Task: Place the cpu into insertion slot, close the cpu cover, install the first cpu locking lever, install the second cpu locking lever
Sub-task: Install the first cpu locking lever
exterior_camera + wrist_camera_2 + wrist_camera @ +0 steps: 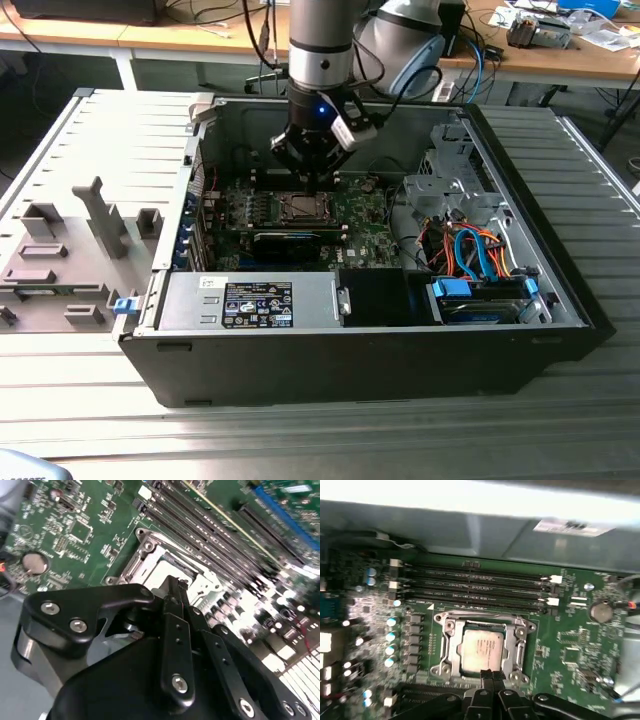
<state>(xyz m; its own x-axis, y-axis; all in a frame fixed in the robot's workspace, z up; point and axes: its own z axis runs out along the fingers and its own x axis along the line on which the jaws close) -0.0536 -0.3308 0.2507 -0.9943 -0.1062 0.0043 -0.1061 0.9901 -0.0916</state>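
The claw (318,178) hangs low inside the open computer case (360,350), just above the far edge of the insertion slot (300,208). In both wrist views its black fingers (487,680) are pressed together and carry nothing, their tips right at the socket's rim.

Taking the exterior view from its left to its right: a grey plastic fixture tray (70,250) lies on the ribbed metal surface (600,180), then comes the case with the green motherboard (365,225) and the socket, and on the right a drive cage with orange and blue cables (480,255).

The cpu (481,650) already sits in the slot, its pale metal face showing through the window of the cpu cover (520,652), which appears to lie flat around it. Whether either locking lever is hooked down I cannot tell.

By my judgement the chip is light, stiff and slick-faced, with a fragile contact side; it is best held by its opposite edges. The cover is thin springy sheet metal, best pushed at its frame, never on the chip.
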